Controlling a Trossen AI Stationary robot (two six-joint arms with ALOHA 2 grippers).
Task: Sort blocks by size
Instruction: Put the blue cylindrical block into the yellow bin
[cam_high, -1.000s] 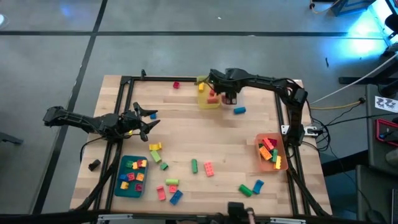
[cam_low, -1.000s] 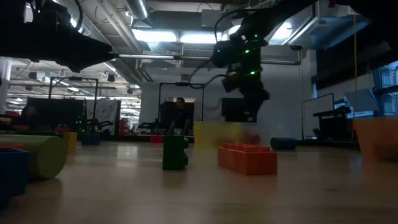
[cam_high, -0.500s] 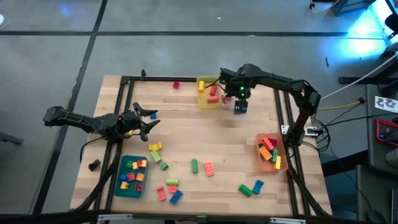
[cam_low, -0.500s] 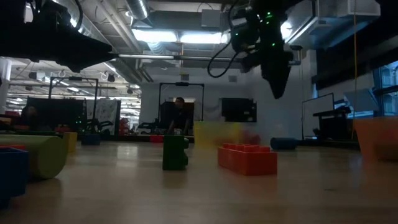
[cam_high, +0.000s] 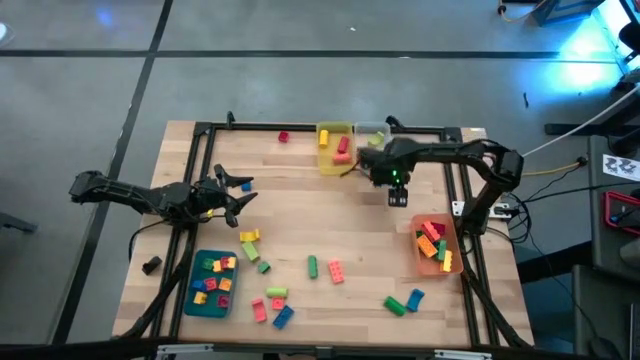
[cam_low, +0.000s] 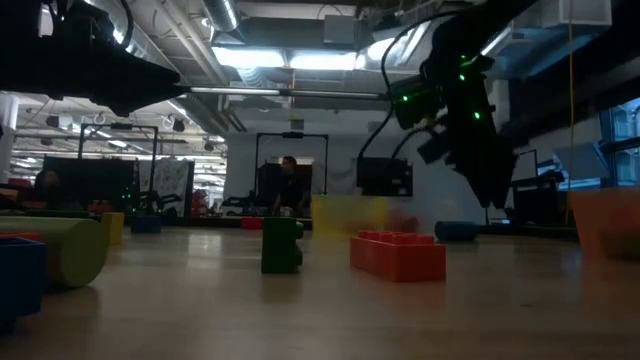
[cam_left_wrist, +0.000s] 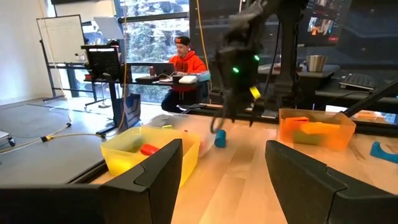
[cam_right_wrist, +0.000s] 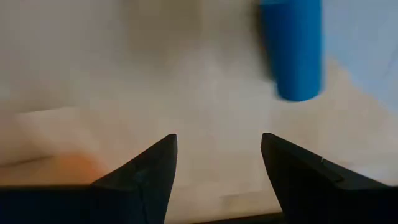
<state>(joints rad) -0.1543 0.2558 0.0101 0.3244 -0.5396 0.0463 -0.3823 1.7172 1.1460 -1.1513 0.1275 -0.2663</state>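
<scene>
My right gripper (cam_high: 397, 195) hangs open and empty over the table's far right part. Its fingers (cam_right_wrist: 149, 168) point down at bare wood beside a blue block (cam_right_wrist: 292, 50), which lies on the table. The block also shows in the low view (cam_low: 455, 231), and the arm hides it in the high view. My left gripper (cam_high: 245, 193) waits open and empty at the left. Loose blocks lie near the front: green (cam_high: 313, 266), red (cam_high: 336, 271), blue (cam_high: 283, 316).
A yellow bin (cam_high: 335, 160) and a clear bin (cam_high: 372, 130) stand at the far edge. An orange bin (cam_high: 447, 262) stands at the right and a teal bin (cam_high: 213, 305) at the near left, both holding blocks. A red block (cam_high: 283, 136) lies at the far left.
My right gripper has left the yellow bin and gone toward the table's right and near edges. It rose on the way and then came down beside the blue block.
</scene>
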